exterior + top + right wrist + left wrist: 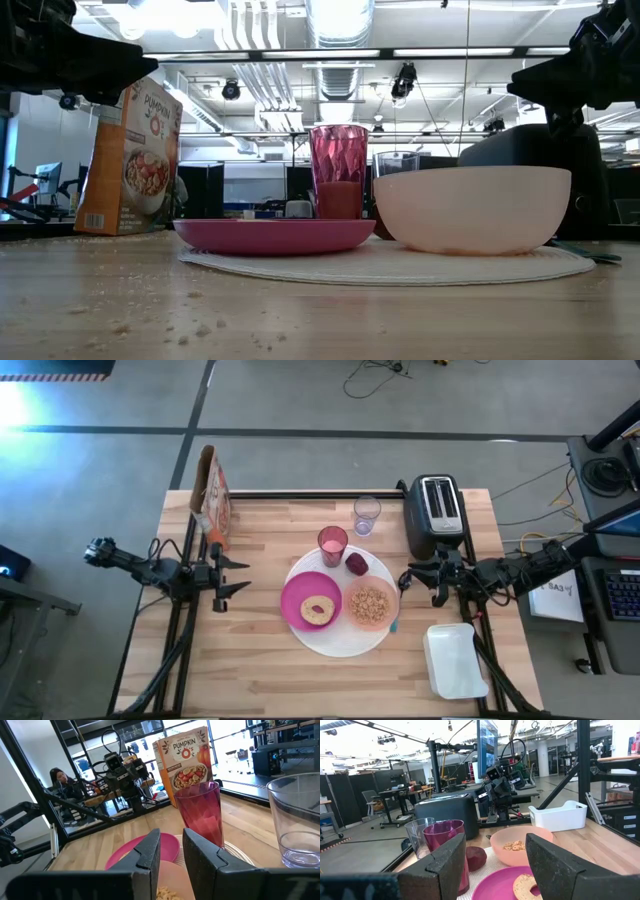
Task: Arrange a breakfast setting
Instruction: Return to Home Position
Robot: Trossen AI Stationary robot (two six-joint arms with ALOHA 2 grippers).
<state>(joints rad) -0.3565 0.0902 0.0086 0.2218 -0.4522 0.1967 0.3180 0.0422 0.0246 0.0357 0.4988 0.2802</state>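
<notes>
A large white placemat (345,643) lies at the table's middle. On it rest a magenta plate (298,598) bearing a ring-shaped bagel (318,610) and a peach bowl (371,605) with cereal in it. A dark red fruit (357,564) sits at the white placemat's far rim, and a pink cup (333,545) stands upright just beyond it. My left gripper (240,578) hovers left of the dishes, open (495,845), level and pointing at them. My right gripper (405,582) hovers right of the bowl with a narrow gap (171,837) between its fingers. Neither holds anything.
A cereal box (212,495) stands at the far left and a clear glass (366,515) behind the cup. A dark toaster (435,515) stands at the far right, and a white container (455,658) lies at the near right. Crumbs (130,325) dot the near tabletop.
</notes>
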